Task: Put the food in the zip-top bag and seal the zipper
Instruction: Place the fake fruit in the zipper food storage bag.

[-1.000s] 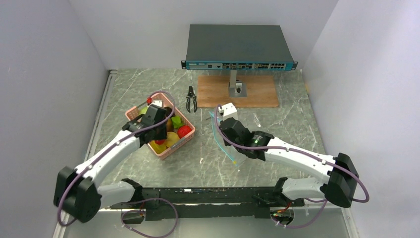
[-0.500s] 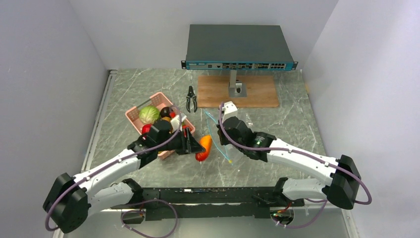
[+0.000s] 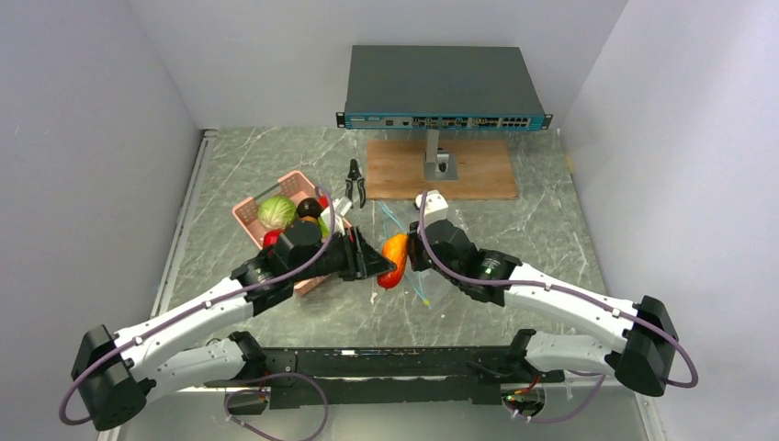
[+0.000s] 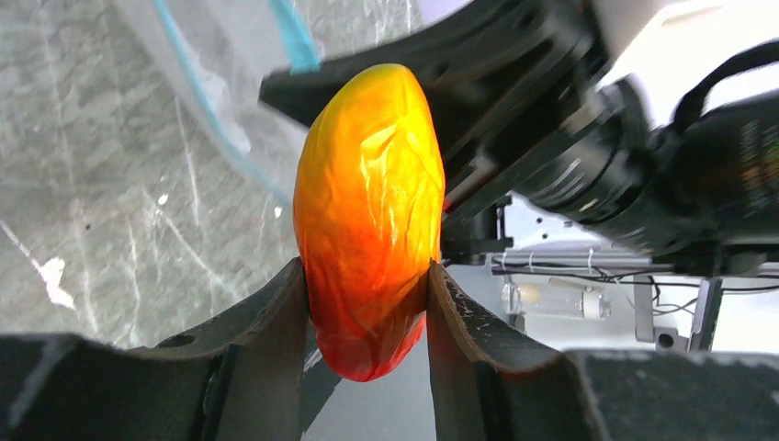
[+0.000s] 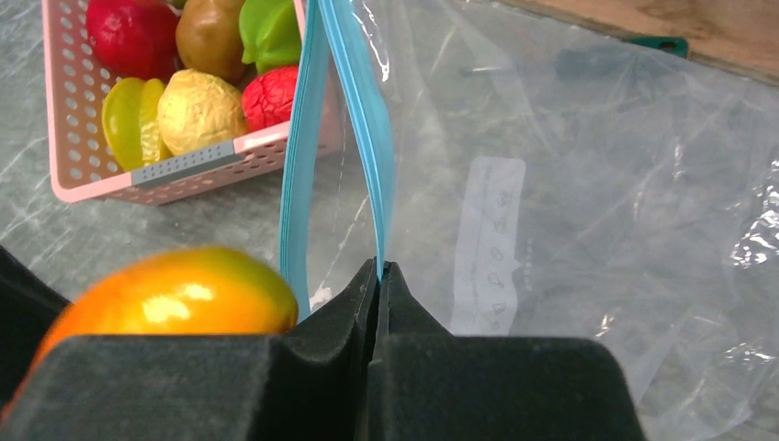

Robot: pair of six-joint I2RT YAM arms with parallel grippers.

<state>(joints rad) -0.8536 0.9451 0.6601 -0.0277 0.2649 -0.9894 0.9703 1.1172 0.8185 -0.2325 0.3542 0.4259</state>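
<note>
My left gripper [image 3: 378,264] is shut on an orange-red mango [image 3: 395,258], seen large between its fingers in the left wrist view [image 4: 369,220]. It holds the mango in the air right at the mouth of the clear zip-top bag [image 5: 588,175]. My right gripper [image 5: 379,271] is shut on one lip of the teal-blue zipper [image 5: 372,129], lifting that side so the mouth gapes. The other zipper lip [image 5: 299,175] hangs beside the mango [image 5: 174,299]. The bag's edge also shows in the top view [image 3: 413,266].
A pink basket [image 3: 250,213] left of the bag holds a green cabbage [image 3: 275,212] and several other toy foods [image 5: 197,110]. Black pliers [image 3: 355,183] lie behind it. A wooden board [image 3: 478,170] carries a stand with a network switch [image 3: 441,87] at the back.
My left gripper carried the mango from the basket rightward to the bag's mouth. My right gripper kept hold of the zipper and rose slightly toward the back.
</note>
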